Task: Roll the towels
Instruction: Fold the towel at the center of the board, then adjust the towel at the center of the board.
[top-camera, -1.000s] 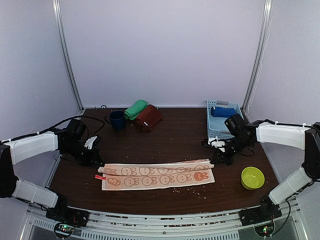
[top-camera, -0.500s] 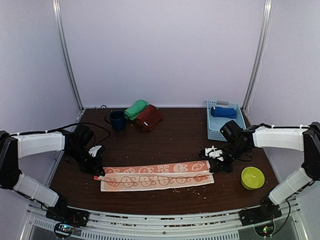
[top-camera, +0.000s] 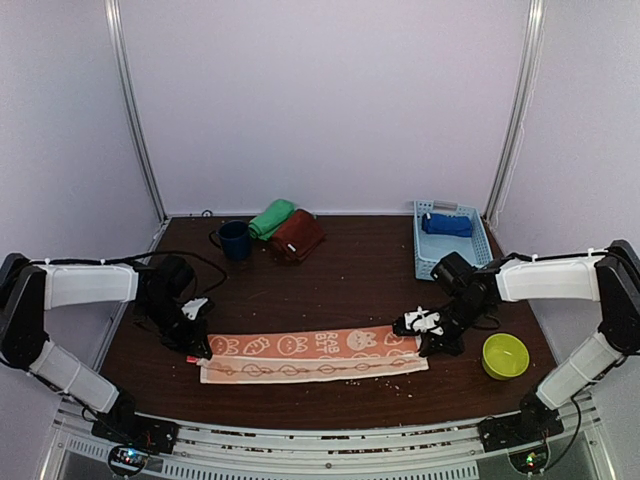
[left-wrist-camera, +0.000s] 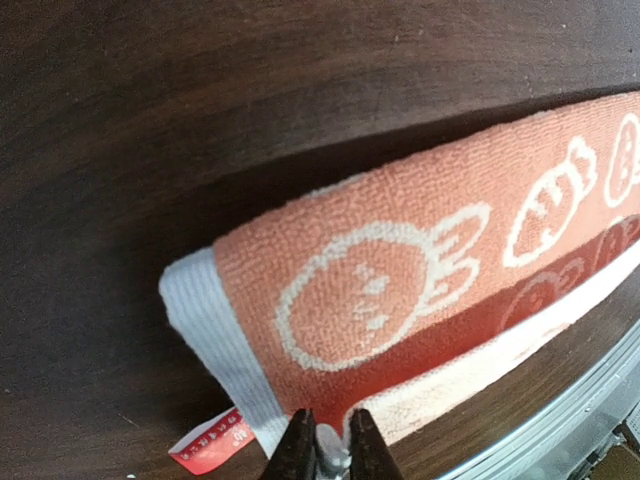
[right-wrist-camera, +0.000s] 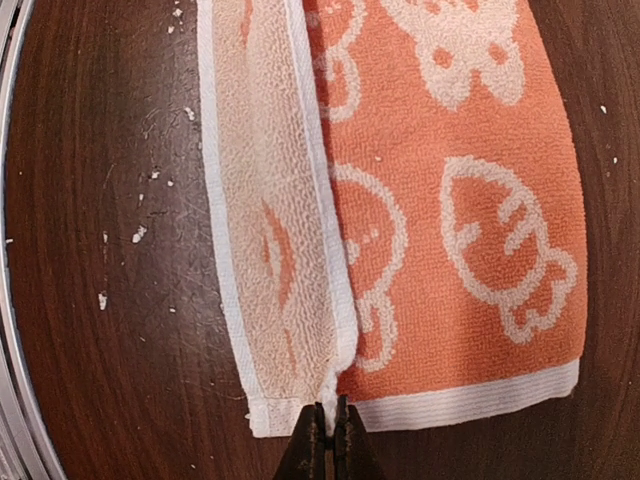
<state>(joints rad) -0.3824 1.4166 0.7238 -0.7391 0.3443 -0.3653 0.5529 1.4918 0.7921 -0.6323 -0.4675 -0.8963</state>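
The orange towel with white bunny print lies lengthwise near the table's front, its far long edge folded over towards the near one. My left gripper is at its left end, jaws a sliver apart with a bit of white hem between the tips. My right gripper is at the right end, shut on the folded edge of the towel. A rolled green towel and a maroon towel lie at the back. The blue towel rests in the basket.
A navy mug stands left of the green towel. The pale blue basket sits at the back right. A yellow-green bowl is right of the right gripper. A red tag sticks out at the towel's left corner. White crumbs dot the wood.
Both grippers came towards the near edge and down, carrying the towel's far long edge over so it lies folded and narrower. The left jaws have eased slightly apart.
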